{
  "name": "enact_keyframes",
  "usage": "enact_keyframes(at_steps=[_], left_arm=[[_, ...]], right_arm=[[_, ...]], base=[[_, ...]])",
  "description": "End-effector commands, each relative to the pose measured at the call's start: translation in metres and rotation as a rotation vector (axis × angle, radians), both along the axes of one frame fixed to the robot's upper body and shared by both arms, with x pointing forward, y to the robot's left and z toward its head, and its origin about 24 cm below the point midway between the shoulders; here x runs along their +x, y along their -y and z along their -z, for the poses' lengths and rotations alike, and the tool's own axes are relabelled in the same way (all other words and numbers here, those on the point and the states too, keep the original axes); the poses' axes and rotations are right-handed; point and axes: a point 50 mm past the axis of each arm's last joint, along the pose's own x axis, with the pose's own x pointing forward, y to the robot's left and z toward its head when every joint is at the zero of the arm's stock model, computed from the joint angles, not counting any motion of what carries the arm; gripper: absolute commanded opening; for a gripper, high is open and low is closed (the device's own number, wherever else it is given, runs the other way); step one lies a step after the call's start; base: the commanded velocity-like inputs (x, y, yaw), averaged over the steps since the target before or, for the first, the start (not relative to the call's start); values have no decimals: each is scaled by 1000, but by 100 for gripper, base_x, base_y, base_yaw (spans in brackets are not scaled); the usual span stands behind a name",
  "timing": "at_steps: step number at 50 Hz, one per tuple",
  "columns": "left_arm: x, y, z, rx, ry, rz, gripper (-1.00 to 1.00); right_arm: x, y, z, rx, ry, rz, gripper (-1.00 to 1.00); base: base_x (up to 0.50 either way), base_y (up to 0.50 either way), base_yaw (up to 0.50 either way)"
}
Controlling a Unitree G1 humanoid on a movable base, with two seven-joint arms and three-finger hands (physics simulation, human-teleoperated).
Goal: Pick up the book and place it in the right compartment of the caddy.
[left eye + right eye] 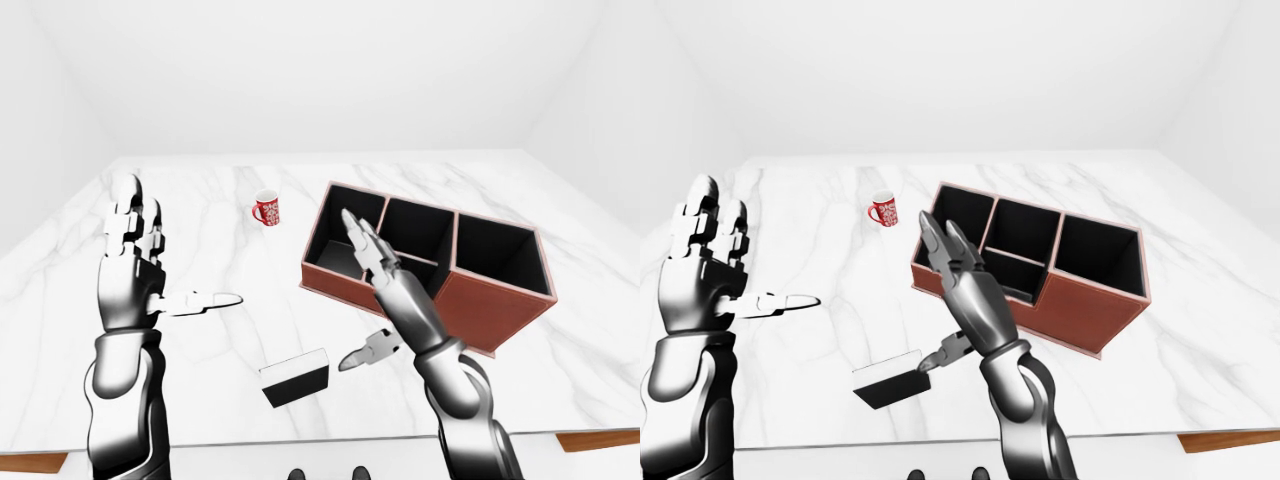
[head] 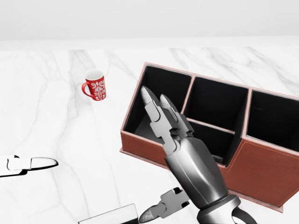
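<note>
Marble tabletop (image 1: 220, 340), both hands raised, nothing held.

Nearest, by the lower edge of the left-eye view: book (image 1: 295, 378) standing on its edge. Just right of it, right hand (image 1: 375, 285), fingers straight and close together, empty, thumb tip close to the book. Left hand (image 1: 135, 270), likewise straight and empty, well apart at left. Beyond the right hand: brown caddy (image 1: 490, 310), its compartments dark. Farthest: red mug (image 1: 266, 208), upright.

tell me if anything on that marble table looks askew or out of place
Nothing is spilled or damaged. The caddy sits skewed to the table's edge, the book stands upright near its bottom edge, and the red mug stands upright.
</note>
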Motion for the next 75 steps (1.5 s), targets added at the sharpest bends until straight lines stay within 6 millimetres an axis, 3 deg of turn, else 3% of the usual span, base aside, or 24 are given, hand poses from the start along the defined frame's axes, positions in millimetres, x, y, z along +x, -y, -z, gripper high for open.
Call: enact_keyframes(at_steps=[1,75], left_arm=[[0,-3,-2,1,5,-8,100],[1,-22,-10,12,26,-50,100]], right_arm=[[-5,-10,5,-80,-2,2,100],[8,-52,52,-269,-97,-6,100]], base=[[0,0,0],[0,0,0]])
